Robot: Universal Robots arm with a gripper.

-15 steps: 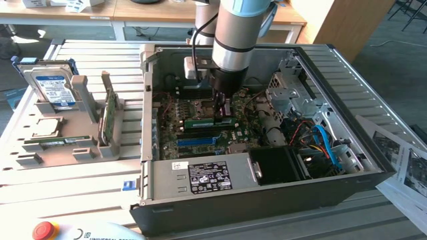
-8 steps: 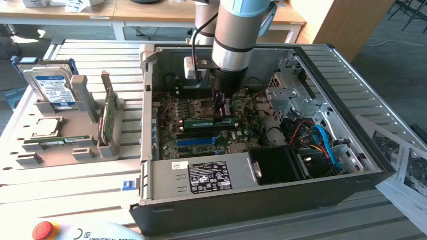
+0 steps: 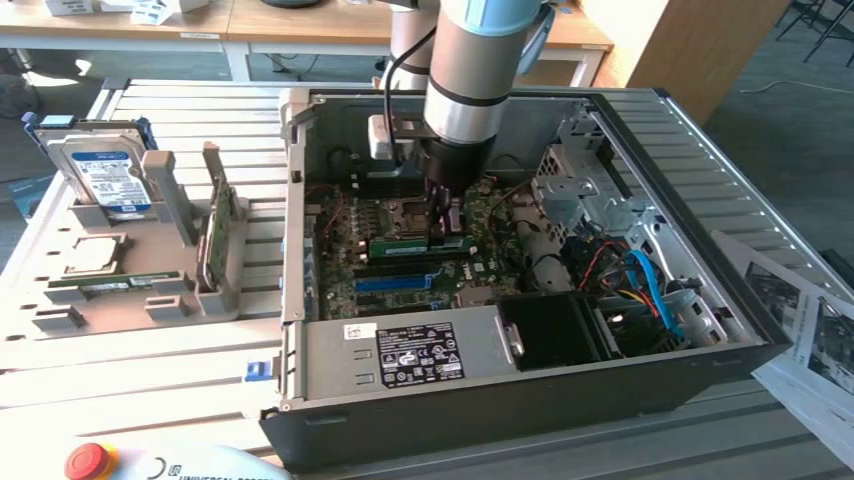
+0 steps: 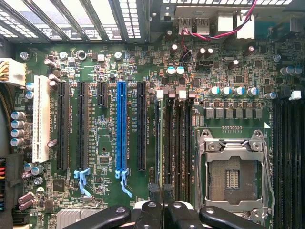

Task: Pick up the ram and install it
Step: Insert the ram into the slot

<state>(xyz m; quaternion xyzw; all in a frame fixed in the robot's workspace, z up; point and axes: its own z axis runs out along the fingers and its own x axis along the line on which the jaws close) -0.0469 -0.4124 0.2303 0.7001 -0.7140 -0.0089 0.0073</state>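
Note:
The ram [image 3: 407, 244] is a narrow green stick lying along the memory slots in the middle of the motherboard, inside the open computer case [image 3: 747, 340]. My gripper [image 3: 445, 225] comes straight down onto it near the end towards the exterior view's right. In the wrist view the ram [image 4: 158, 138] appears edge-on as a thin strip running away from my gripper [image 4: 160, 191], beside the black memory slots [image 4: 177, 143]. The dark fingertips are pressed together on the strip. A second, similar stick [image 3: 127, 283] lies in the grey tray [image 3: 200, 300] at the exterior view's left.
The blue slot [image 4: 121, 129] and black expansion slots lie beside the memory slots, with the open CPU socket [image 4: 233, 176] on the other side. A power supply [image 3: 407, 355], drive cage [image 3: 581, 190] and cables crowd the case. The tray also holds a hard drive [image 3: 107, 175] and an upright green card [image 3: 214, 235].

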